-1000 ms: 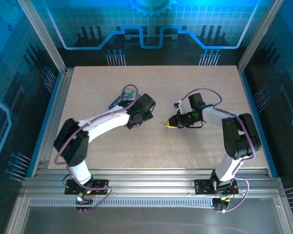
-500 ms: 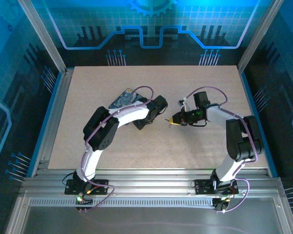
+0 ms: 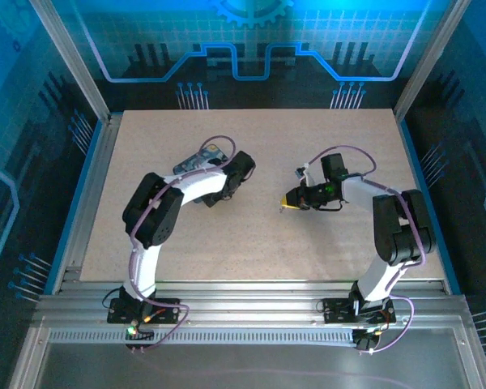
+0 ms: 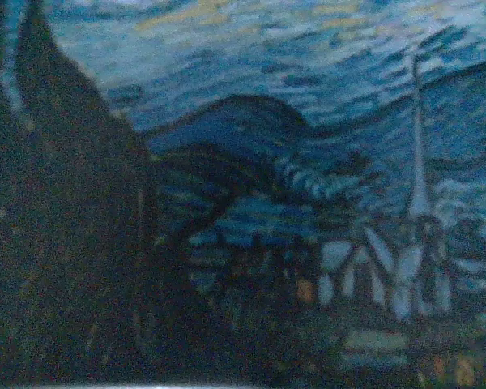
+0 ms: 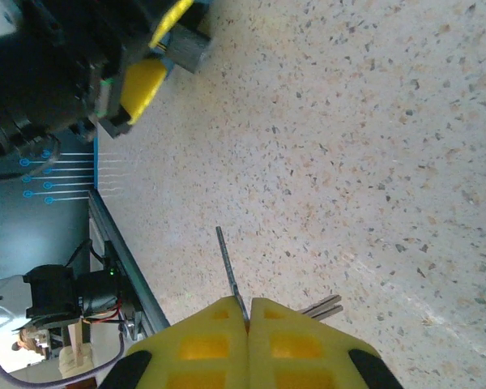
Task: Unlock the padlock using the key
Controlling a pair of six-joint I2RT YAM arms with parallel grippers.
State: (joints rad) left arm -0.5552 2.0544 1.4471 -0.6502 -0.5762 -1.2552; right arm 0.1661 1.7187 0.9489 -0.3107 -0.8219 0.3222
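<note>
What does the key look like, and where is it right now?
The key is a thin, silvery metal strip, seen edge-on. The right gripper pinches it between its shut yellow pads, so the slim blade pokes out past the fingertips, slanting over the speckled table. Two more silvery tips stick out beside it; whether they belong to the same key is unclear. I cannot tell if the blade touches the table.

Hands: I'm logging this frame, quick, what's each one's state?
Left hand: at the tin; open or gripping cannot be told.
Right hand: closed on the key.
</note>
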